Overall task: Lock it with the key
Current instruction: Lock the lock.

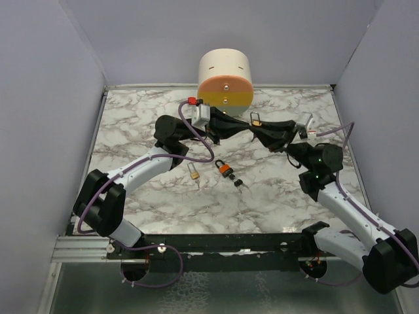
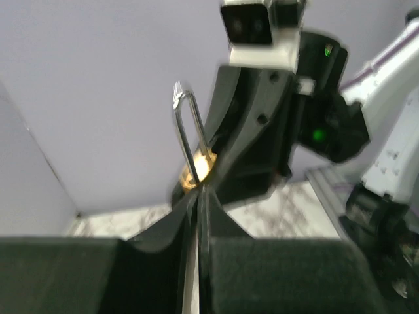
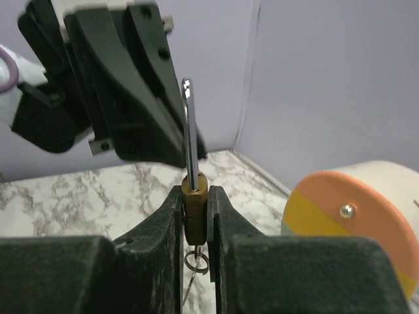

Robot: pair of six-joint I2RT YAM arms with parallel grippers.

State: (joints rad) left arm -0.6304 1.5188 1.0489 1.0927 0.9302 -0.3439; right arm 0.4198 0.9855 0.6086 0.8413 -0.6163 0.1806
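Right wrist view: my right fingers [image 3: 163, 226] clamp a brass padlock [image 3: 195, 209], its shackle [image 3: 188, 131] open. My left fingers [image 2: 167, 226] are closed on the shackle's free leg. The key [image 1: 238, 182] is in the bottom of the padlock, but with the shackle open I judge the locking is still ahead.

Brass padlock [image 3: 194, 188] in right end effector [image 3: 195, 204]

Marble tabletop [image 1: 131, 127], plain lavender walls [image 1: 150, 39]
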